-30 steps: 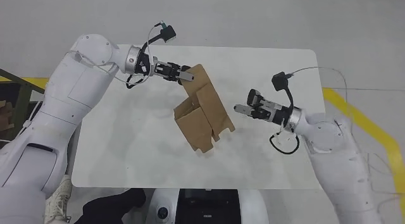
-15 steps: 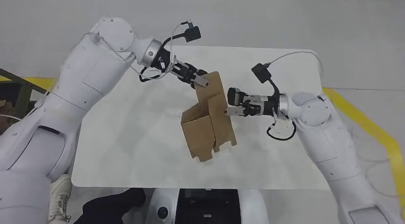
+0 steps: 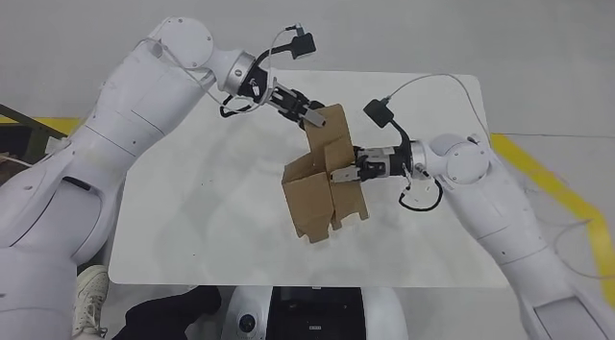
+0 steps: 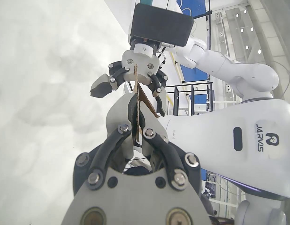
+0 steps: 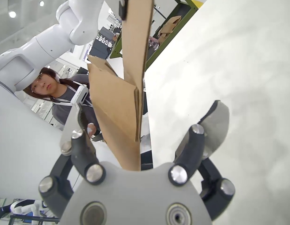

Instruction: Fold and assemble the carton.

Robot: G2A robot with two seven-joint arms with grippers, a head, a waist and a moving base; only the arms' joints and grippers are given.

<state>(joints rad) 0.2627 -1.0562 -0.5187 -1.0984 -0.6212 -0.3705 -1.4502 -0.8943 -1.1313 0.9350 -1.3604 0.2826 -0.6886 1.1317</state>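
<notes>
- Left tool [image 4: 136, 115] pinches the upper edge of the brown corrugated cardboard carton [image 3: 322, 186]
- Right tool [image 5: 147, 111] released, spread wide, with a carton panel inside its gap

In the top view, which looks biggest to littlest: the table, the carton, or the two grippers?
Biggest: table.
Then: carton.
Last: left gripper and right gripper, which look about the same, so I won't rank them.

Cannot tell from the top view whether the carton [image 3: 325, 186] touches the counter [image 3: 192, 225] or hangs above it. Cut off at the right wrist view's upper edge, so no read on its top. Seen edge-on from the left wrist, hence no telling its panels apart. Cannot see the far finger of the right end effector [image 3: 337, 175] behind cardboard from above.
</notes>
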